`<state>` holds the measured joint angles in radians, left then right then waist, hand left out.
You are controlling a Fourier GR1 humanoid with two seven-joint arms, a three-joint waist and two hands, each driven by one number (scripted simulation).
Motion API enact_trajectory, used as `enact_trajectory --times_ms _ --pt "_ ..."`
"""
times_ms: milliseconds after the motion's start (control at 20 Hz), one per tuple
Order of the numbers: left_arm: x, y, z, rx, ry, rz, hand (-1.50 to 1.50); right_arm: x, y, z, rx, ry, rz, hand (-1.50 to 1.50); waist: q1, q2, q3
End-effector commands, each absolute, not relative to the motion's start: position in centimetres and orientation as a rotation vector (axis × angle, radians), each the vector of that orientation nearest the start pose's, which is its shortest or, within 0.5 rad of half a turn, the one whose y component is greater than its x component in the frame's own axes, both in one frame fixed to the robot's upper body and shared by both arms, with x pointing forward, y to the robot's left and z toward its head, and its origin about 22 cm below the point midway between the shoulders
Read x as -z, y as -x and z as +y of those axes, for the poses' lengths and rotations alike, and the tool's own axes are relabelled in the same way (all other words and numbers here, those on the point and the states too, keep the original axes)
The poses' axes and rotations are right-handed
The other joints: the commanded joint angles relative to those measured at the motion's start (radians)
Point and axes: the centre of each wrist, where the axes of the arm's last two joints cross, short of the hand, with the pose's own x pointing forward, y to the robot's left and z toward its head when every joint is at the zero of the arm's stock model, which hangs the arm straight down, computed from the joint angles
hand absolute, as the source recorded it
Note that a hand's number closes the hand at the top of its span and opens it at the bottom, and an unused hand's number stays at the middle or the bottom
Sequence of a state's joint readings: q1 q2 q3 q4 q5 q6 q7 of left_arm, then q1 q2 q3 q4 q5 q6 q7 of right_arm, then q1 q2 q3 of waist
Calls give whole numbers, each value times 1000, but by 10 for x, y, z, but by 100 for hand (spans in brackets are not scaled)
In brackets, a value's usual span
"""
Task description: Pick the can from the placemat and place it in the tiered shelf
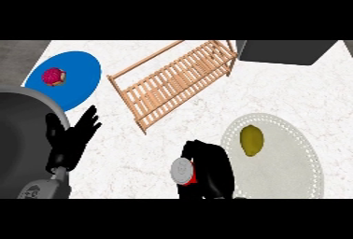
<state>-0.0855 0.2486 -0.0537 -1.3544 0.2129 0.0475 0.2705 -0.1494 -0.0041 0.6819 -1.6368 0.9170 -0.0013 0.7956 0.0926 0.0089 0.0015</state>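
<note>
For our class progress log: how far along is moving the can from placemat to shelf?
Done: the silver-topped red can is off the round white placemat. In hand: the right hand curls round it. Left: carrying it to the slatted wooden shelf. The left hand rests open.

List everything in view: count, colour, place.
placemat: one, white, at right
lemon: one, yellow, on the placemat
can: one, silver top, red side, in the right hand, left of the placemat
tiered shelf: one, light wood, top centre
plate: one, blue, upper left
food item: one, pink, on the plate
box: one, dark grey, top right
counter: one, white marbled, beneath everything
left hand: one, black, open, resting lower left
right hand: one, black, curled round the can, bottom centre
</note>
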Motion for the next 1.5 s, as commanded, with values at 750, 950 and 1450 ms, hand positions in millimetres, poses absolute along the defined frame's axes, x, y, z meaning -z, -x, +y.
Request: enact_trajectory --times_ms 750,950,1450 --pt "32 -245 292 -52 -87 -1101 0 -257 -186 -103 -1170 194 -1928 150 -88 -10 -3" --pt "22 -243 303 -32 -93 -1104 0 -294 -205 -93 -1113 231 -1935 150 -85 -12 -3" --pt "14 -250 281 -44 -99 -1117 0 -375 -281 -91 -959 238 -1917 150 -81 -11 -2"
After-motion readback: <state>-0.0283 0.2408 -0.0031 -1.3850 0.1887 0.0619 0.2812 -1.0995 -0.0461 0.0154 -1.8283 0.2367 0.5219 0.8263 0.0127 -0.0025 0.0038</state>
